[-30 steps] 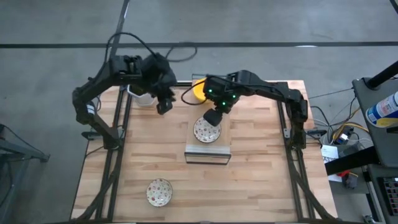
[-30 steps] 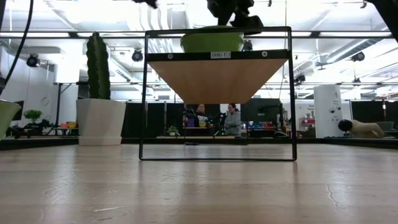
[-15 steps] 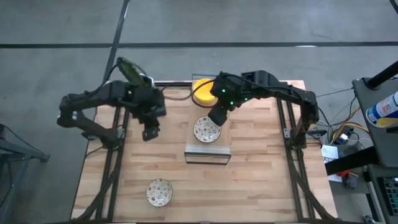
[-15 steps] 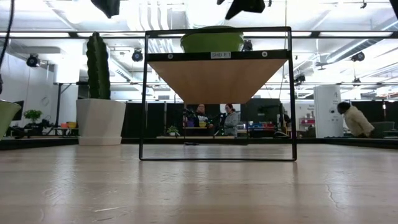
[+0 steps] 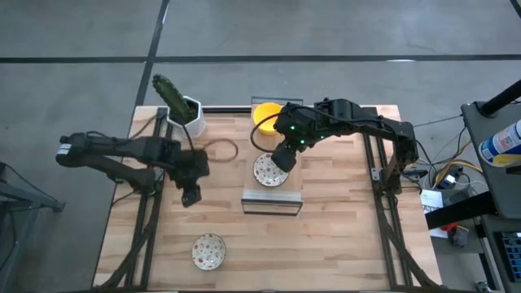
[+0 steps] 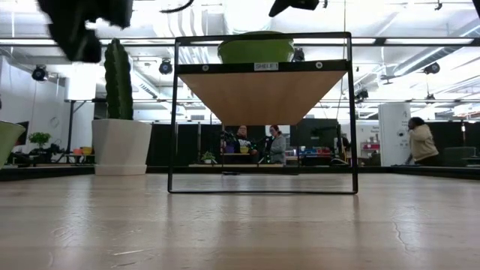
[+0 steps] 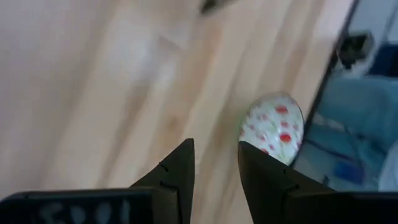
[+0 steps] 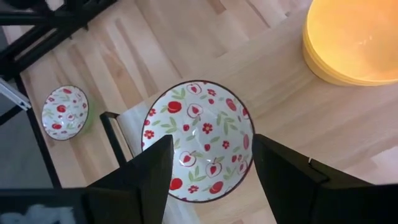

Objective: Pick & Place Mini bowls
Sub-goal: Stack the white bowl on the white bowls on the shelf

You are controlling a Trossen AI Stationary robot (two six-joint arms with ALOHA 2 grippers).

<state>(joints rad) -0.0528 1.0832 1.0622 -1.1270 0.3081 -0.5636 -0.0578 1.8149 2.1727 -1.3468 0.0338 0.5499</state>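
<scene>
A speckled mini bowl (image 5: 269,170) sits upright on top of the small black-framed shelf (image 5: 272,201); the right wrist view shows this bowl (image 8: 198,140) from above. My right gripper (image 5: 281,156) hovers open just over it, its fingers apart on either side in the right wrist view (image 8: 211,174). A stack of yellow mini bowls (image 5: 265,115) rests on the far end of the shelf. A second speckled bowl (image 5: 208,251) stands near the table's near edge. My left gripper (image 5: 190,197) hangs open above bare table between them; its wrist view shows that speckled bowl (image 7: 273,127) ahead.
A white pot with a green cactus (image 5: 186,110) stands at the far left corner, and a dark cable loop (image 5: 216,150) hangs over the wood beside it. Metal frame rails (image 5: 155,171) run along both table sides. People move in the room beyond the table (image 6: 279,144).
My left arm has swung away from the cactus pot at the far edge, toward the table's near left, and has come lower; the pot now shows. My right gripper has risen off the speckled bowl on the shelf. The bowl has stayed in place.
</scene>
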